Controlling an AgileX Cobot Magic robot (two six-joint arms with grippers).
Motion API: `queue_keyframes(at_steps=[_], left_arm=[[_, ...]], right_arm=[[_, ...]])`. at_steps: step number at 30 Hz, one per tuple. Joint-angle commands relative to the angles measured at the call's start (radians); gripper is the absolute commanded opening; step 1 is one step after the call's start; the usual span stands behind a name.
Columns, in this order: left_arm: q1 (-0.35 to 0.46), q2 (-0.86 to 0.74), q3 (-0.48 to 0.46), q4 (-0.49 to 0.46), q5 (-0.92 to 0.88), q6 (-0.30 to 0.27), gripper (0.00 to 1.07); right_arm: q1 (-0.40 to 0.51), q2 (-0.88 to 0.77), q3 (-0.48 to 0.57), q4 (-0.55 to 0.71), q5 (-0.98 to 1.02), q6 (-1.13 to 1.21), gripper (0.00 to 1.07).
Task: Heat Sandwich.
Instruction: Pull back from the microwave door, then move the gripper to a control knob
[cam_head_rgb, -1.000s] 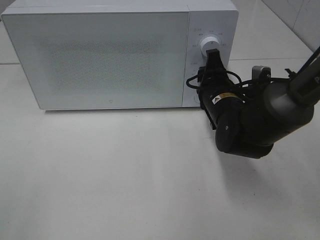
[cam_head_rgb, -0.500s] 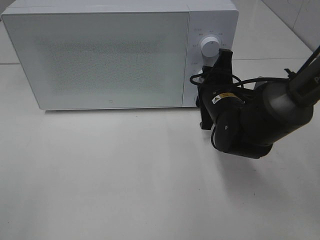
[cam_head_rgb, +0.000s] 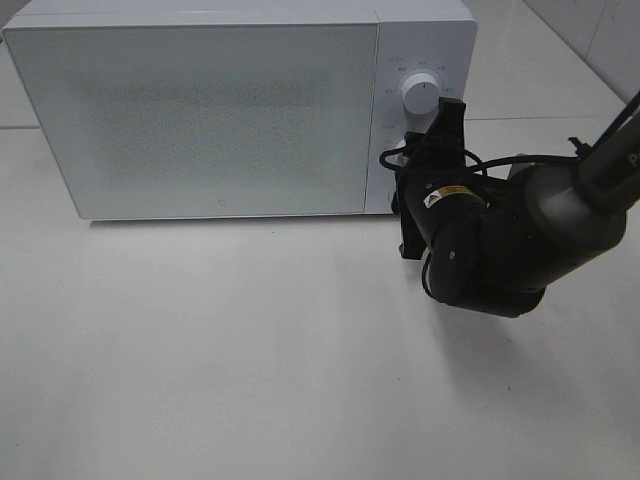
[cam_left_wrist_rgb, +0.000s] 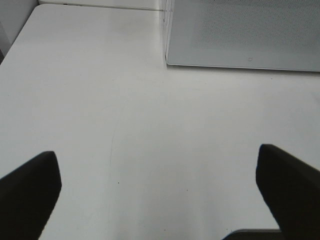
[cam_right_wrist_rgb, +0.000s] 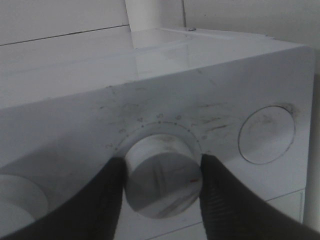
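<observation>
**mike_r:** Anyone able to spot the sandwich here? I can't.

**tobi:** Nope, it doesn't show in any of the views. The white microwave (cam_head_rgb: 200, 110) sits at the back of the surface (cam_head_rgb: 250, 350) with its door shut. The door panel is frosted and speckled and you can't see through it, so I can't tell where the food is.

**mike_r:** What's the right claw (cam_right_wrist_rgb: 161, 167) up to?

**tobi:** It's up against the control panel on the microwave's right side, clamped on a white dial (cam_right_wrist_rgb: 160, 187). From the wrist cam you get one dark finger pressed on each side of it, with tick marks and small numbers arcing around the dial. There's a round button (cam_right_wrist_rgb: 265, 134) just beside it on the same panel. From the high cam the arm's wrist is rolled over and covers that dial, while the top knob (cam_head_rgb: 420, 93) is uncovered just above it.

**mike_r:** And the left one?

**tobi:** The left claw (cam_left_wrist_rgb: 160, 197) has its fingers (cam_left_wrist_rgb: 30, 192) spread wide apart with nothing in them. It hangs over bare surface, well in front of the microwave's near corner. The high cam doesn't catch it at all.
</observation>
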Motion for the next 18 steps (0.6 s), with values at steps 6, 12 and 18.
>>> queue_keyframes(at_steps=[6,12,18], left_arm=[[0.002,-0.016,-0.001,-0.008,-0.014,-0.001,0.99],[0.002,-0.016,-0.001,-0.008,-0.014,-0.001,0.99],[0.002,-0.016,-0.001,-0.008,-0.014,-0.001,0.99]], right_arm=[[0.001,-0.013,-0.03,-0.062,-0.257,-0.033,0.29],[0.001,-0.013,-0.03,-0.047,-0.258,-0.08,0.4],[0.001,-0.013,-0.029,-0.025,-0.258,-0.119,0.53]])
